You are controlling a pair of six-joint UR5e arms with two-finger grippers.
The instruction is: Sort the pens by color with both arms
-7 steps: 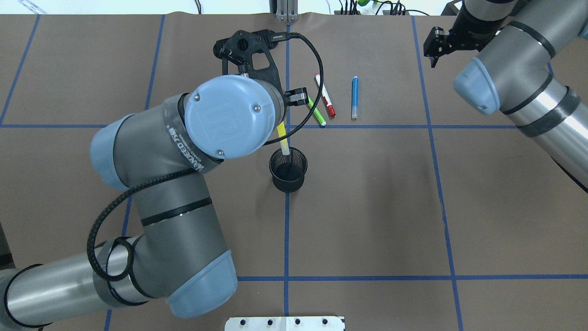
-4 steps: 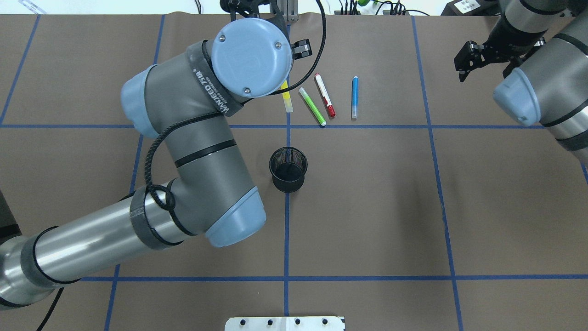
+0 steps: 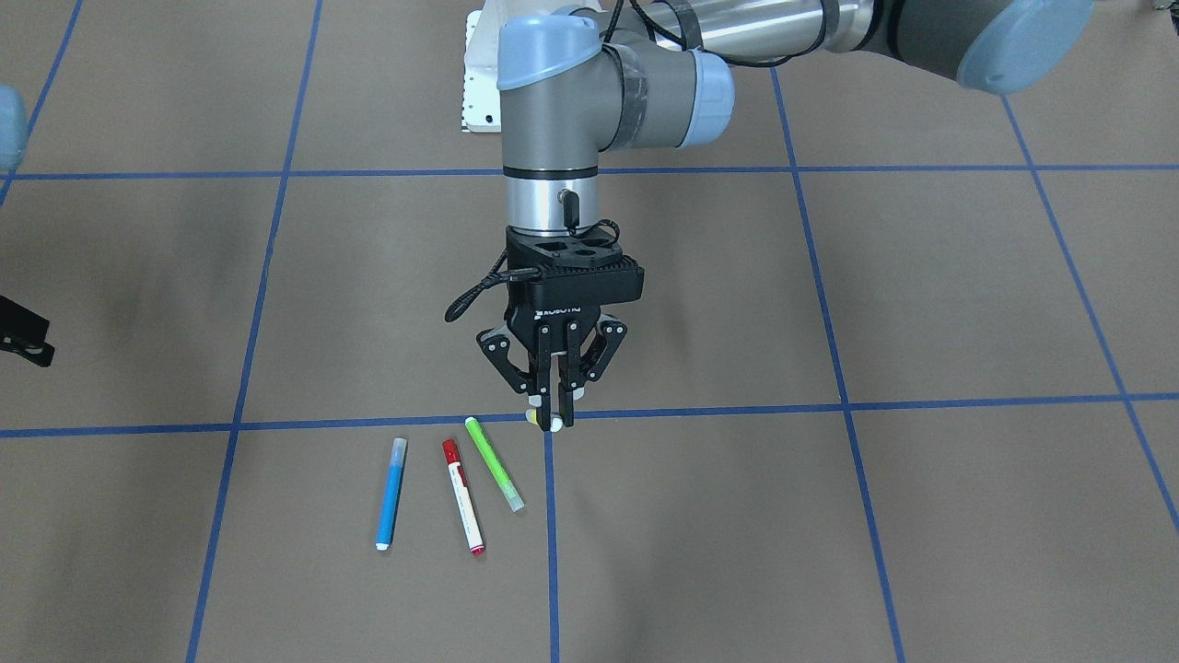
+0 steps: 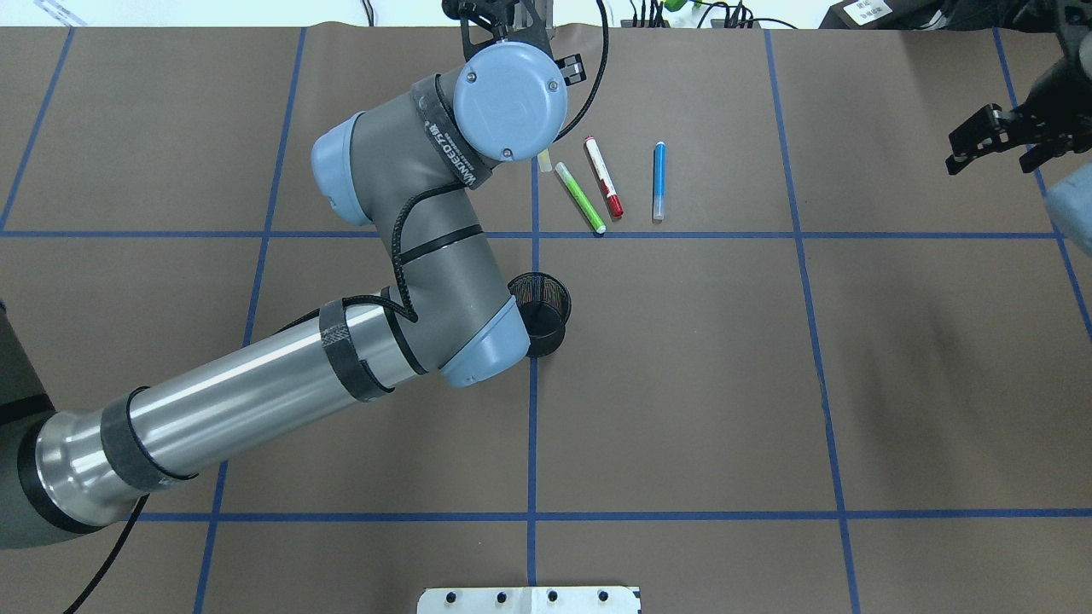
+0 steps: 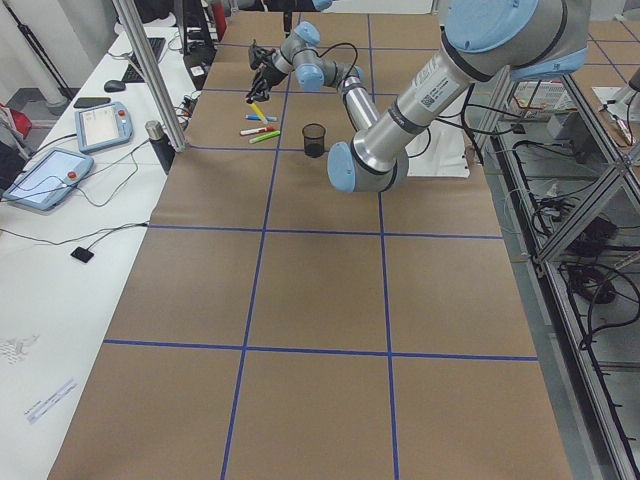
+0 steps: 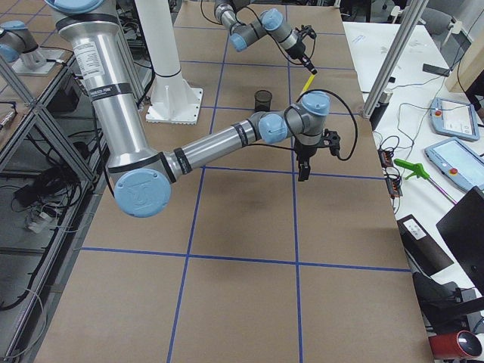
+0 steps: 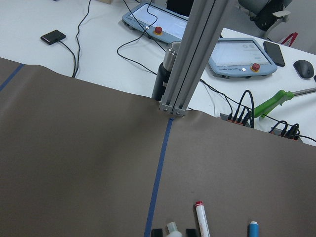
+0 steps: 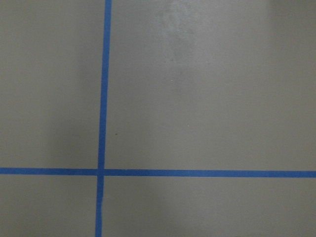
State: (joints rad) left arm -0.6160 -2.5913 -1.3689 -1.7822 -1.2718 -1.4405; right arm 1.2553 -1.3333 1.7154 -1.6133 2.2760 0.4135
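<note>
- Step in hand, as I read it: setting the yellow pen down into the row at the far edge of the counter, about mid-length.
- Left gripper is clamped on that pen, slanting down and still well above the counter. The pen's lower end doesn't touch the paper.
- Already flat in the row: green pen just beside the gripper, then red-capped white pen, then blue pen. They lie apart from each other.
- Black mesh cup sits toward the counter's middle, partly hidden under the left arm's elbow. No pen visible in it.
- Right gripper hangs toward the far-right corner, well apart from the pens. Nothing visible in it; it's open, and its wrist view shows only bare paper and tape.
- Next move, my call: lay the yellow pen flat on the free side of the green one, then let go and lift straight up.
- Watch: held at a slant, it may topple or roll into the green pen on release.
</note>
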